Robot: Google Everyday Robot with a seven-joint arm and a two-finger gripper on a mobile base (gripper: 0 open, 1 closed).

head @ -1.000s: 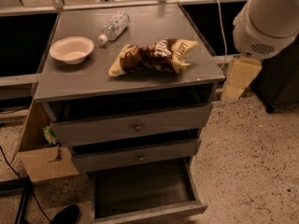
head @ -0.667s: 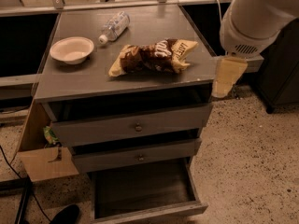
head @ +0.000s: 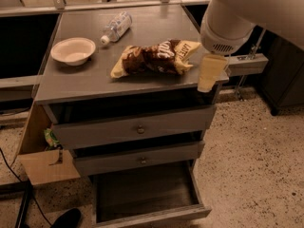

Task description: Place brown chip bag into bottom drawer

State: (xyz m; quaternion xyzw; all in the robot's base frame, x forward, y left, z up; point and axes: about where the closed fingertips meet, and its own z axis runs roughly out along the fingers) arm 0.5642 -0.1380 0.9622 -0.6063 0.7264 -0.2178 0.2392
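The brown chip bag (head: 156,57) lies crumpled on its side on the grey cabinet top (head: 95,82), right of centre. The bottom drawer (head: 145,194) is pulled out at the foot of the cabinet and its dark wood-grain floor is bare. My gripper (head: 210,73) hangs under the white arm housing (head: 225,27), at the front right corner of the cabinet top. It is just right of the bag and apart from it, and holds nothing that I can see.
A white bowl (head: 73,50) and a plastic bottle (head: 115,27) lying on its side are on the cabinet top at the left. Two upper drawers (head: 140,129) are slightly ajar. A cardboard box (head: 47,167) with a green packet (head: 51,137) stands at the left. Speckled floor (head: 256,165) lies to the right.
My arm and gripper have moved left, from beside the cabinet to its front right corner, closer to the chip bag. The bag and drawers have not moved.
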